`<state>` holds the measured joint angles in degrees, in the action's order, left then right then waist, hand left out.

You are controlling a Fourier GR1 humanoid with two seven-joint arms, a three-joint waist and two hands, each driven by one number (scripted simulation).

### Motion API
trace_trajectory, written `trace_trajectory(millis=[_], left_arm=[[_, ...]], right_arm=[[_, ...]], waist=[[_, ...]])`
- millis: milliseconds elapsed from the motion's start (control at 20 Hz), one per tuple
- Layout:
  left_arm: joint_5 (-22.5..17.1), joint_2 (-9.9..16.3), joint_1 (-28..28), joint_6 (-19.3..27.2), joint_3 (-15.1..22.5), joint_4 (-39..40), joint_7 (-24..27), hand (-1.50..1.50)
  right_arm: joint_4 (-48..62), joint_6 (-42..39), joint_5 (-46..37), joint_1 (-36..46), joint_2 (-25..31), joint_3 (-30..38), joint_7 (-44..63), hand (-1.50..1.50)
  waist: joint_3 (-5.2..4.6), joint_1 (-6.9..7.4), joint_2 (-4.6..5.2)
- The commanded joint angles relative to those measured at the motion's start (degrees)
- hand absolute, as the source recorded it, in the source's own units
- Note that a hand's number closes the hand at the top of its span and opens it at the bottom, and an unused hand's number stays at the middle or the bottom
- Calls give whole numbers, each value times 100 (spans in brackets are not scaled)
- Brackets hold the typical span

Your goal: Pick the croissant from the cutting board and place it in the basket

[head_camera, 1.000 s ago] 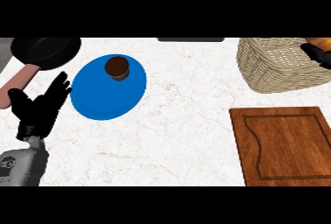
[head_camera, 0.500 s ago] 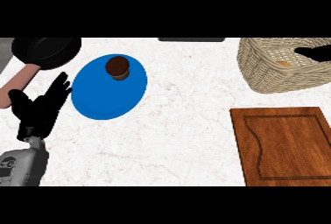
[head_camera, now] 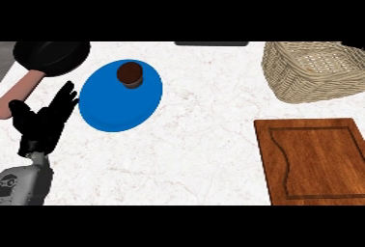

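left robot hand (head_camera: 44, 120) seen at the left edge, fingers spread and upright, nothing held | right robot hand just in view at the upper right edge | croissant cannot be made out; cutting board (head_camera: 315, 161) shown bare, lower right on the counter (head_camera: 206, 144) | basket (head_camera: 314, 70) seen upper right | blue plate (head_camera: 118, 103) carrying a brown cup (head_camera: 130, 75) | black pan (head_camera: 50, 55) upper left

The basket (head_camera: 314, 72) at two o'clock is woven wicker, the cutting board (head_camera: 317, 161) smooth grained wood (perhaps varnished), the counter (head_camera: 200, 144) veined marble.
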<state>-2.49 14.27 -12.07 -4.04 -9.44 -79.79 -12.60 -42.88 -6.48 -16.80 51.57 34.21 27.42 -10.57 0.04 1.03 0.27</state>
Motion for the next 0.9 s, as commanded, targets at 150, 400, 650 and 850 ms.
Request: trace_trajectory(millis=[150,400,650,850], left_arm=[[17,-13,43,-2,38,-157,-56,0],[-27,69,26,-16,-65,-168,-85,0],[-41,58,-64,-96,-83,71,153,0],[-2,-68,7,-42,46,-136,64,0]], right_arm=[[1064,-242,905,435,901,1144,556,-150],[1942,-1408,1192,-35,2076,1527,-21,-150],[2380,-2486,956,-400,2728,1270,-393,-150],[2695,-3093,993,-789,3077,1358,-798,-150]], waist=[[5,26,17],[18,48,54],[28,101,108],[41,135,104]])
